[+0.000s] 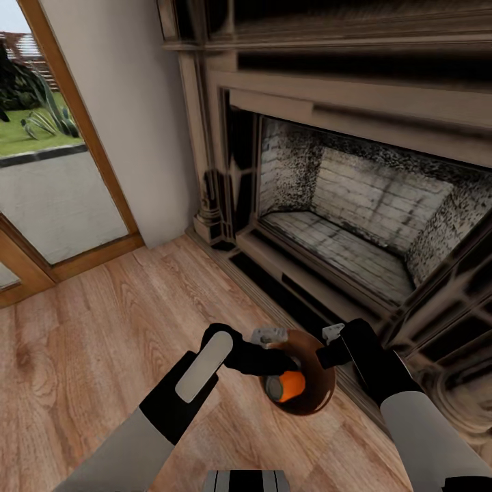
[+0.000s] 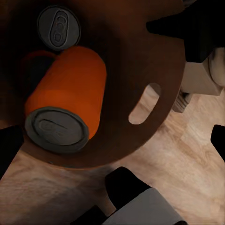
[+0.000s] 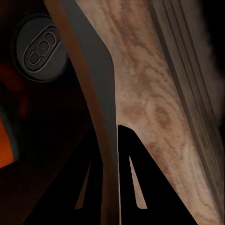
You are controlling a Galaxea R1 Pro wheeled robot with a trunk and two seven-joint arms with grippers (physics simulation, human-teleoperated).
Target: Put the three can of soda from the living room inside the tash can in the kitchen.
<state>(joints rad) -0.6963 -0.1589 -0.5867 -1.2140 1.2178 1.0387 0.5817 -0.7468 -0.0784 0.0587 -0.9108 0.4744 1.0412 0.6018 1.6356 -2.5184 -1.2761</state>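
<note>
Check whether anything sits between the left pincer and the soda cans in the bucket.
Nothing visible does. The left pincer hovers over the open mouth of the bucket; the orange can lying inside and an upright can beside it are uncovered. The right pincer grips the rim, off to one side.

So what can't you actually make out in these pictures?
- Number of cans in the bucket: the head view shows one orange can; the left wrist view shows a second can top, the rest lost in shadow.
- Left gripper: its fingers merge with the rim, so its grip is unclear.
- Right gripper: close-up, straddling the bucket wall.
</note>
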